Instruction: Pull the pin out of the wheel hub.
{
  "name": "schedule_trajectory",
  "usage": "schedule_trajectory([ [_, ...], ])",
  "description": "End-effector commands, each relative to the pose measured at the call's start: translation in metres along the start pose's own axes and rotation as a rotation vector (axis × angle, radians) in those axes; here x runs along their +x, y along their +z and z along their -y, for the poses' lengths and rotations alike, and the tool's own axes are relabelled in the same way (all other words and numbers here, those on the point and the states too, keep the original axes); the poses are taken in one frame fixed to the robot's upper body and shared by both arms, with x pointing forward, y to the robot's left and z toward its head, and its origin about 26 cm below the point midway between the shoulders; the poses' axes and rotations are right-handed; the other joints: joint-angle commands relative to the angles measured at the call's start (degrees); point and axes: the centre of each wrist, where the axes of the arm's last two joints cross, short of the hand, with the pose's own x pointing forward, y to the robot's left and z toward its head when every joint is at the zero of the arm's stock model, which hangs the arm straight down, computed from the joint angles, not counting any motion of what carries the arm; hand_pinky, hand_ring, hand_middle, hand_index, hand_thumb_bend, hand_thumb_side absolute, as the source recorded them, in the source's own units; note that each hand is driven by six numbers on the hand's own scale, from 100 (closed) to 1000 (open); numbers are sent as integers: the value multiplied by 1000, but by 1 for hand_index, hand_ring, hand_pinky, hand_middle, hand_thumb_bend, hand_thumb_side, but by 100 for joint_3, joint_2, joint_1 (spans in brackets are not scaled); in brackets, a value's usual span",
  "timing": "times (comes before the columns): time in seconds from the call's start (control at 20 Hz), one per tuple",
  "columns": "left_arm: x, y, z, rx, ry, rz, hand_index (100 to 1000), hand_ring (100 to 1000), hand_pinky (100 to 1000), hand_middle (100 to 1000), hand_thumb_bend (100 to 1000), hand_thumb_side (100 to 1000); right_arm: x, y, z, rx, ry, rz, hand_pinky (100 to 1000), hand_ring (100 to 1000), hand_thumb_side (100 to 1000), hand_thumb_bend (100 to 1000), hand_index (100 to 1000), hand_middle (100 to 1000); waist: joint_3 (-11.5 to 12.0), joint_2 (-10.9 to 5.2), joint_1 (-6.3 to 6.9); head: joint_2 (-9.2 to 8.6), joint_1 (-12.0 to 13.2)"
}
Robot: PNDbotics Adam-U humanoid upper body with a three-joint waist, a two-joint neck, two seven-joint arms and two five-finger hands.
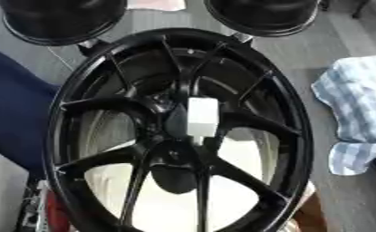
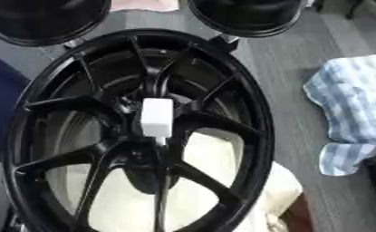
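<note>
A large black wheel hub with several thin spokes fills the middle of both views, tilted toward me. At its centre a white block-shaped pin stands out of the hub, upright and a little long, with a thin stem below it. Nothing touches the pin. Neither of my hands shows in either view. Through the lower spokes I see a pale cream surface and a dark oval shape under the centre.
Two more black round rims sit at the far edge behind the hub. A blue-and-white checked cloth lies on the grey floor at the right. A dark blue surface borders the left.
</note>
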Motion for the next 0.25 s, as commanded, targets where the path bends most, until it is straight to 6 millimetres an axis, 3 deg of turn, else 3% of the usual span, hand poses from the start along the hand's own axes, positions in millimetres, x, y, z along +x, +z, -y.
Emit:
schedule_trajectory([
  [0.05, 11, -2, 6, -49, -20, 40, 668, 559, 801, 459, 119, 936, 33, -11, -14, 22, -146, 136, 892, 769, 584, 100, 674, 604, 21, -92, -5, -68, -14],
  [0.25, 17, -2, 11, -90, -36, 65, 668, 557, 802, 458, 112, 924, 46, -21, -31, 64, -339, 211, 879, 744, 581, 100, 649, 577, 67, -96, 9, -86, -48],
])
